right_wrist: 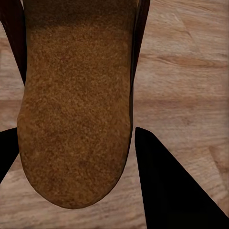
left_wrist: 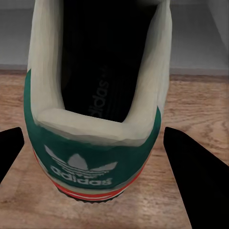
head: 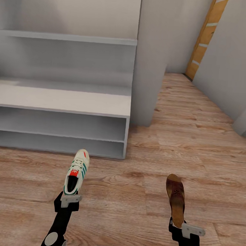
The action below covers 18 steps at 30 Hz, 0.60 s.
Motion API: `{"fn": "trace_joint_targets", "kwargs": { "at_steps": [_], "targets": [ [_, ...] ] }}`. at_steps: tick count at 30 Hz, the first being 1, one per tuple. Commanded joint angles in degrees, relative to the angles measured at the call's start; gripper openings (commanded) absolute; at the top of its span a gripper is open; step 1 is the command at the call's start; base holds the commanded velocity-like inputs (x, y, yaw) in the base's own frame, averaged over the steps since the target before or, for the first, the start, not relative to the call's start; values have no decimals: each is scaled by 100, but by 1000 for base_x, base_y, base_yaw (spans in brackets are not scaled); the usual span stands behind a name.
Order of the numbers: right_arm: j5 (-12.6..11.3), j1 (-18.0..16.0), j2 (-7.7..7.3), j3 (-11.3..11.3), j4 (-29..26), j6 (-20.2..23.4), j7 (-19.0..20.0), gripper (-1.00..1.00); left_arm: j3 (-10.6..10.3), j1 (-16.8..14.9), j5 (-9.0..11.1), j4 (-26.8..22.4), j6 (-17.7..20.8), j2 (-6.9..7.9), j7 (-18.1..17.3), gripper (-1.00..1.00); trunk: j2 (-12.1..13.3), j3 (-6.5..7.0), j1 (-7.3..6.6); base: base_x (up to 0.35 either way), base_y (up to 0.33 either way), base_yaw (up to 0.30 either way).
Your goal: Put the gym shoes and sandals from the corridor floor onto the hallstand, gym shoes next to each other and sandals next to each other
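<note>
A cream-white gym shoe with green stripes points its toe at the hallstand. My left gripper is shut on its heel. In the left wrist view the green heel sits between the two black fingers. To the right, a dark brown sandal with a tan footbed also points forward, and my right gripper is shut on its heel end. The right wrist view has the cork footbed between the fingers, over the corridor floor.
The pale-grey hallstand has a flat top and two open shelf levels reaching down to the floor. A grey wall column stands at its right end. Wood flooring runs back to an orange door; a grey wall borders the right.
</note>
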Motion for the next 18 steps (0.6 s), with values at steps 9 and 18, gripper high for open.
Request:
{"fn": "trace_joint_targets", "kwargs": {
  "at_steps": [9,18],
  "targets": [
    [-16,29,2,2,-25,-6,-1,-100,0,0,-3,-2,5,0,10,-100,0,0,0,0,0,-8],
    [-11,42,3,3,-33,-6,-3,-100,0,0,10,-6,9,0,12,-100,0,0,0,0,0,-1]
  ]
}}
